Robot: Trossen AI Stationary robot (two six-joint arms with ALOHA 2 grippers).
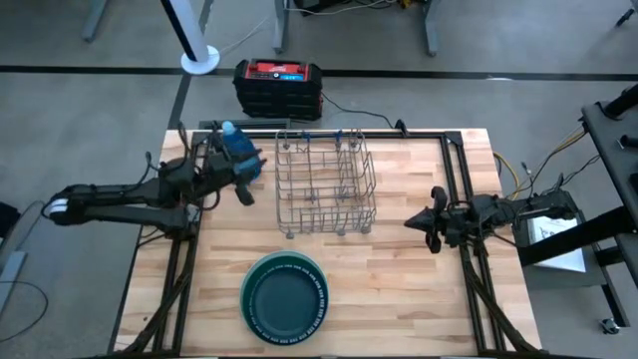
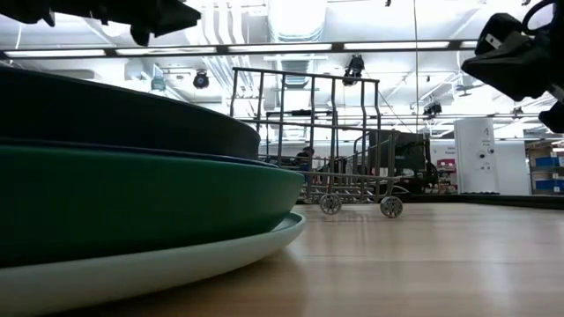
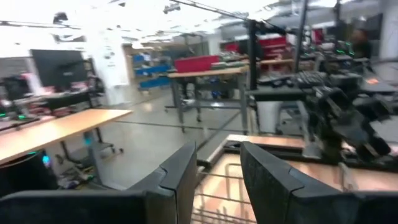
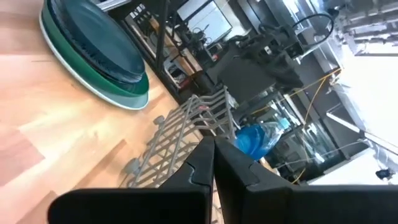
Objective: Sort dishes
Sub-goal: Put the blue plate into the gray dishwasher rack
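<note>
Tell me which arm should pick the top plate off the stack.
Probably right: the right gripper has open table toward the plate stack. The left gripper sits beside the blue bottle.

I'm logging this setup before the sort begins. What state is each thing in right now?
Stack of round plates, dark teal one on top: piled flat at the table's front, untouched.
Wire dish rack: upright, holds no plates.
Blue bottle: beside the rack's left side.
Left gripper: open, holding nothing.
Right gripper: shut, holding nothing.
</note>
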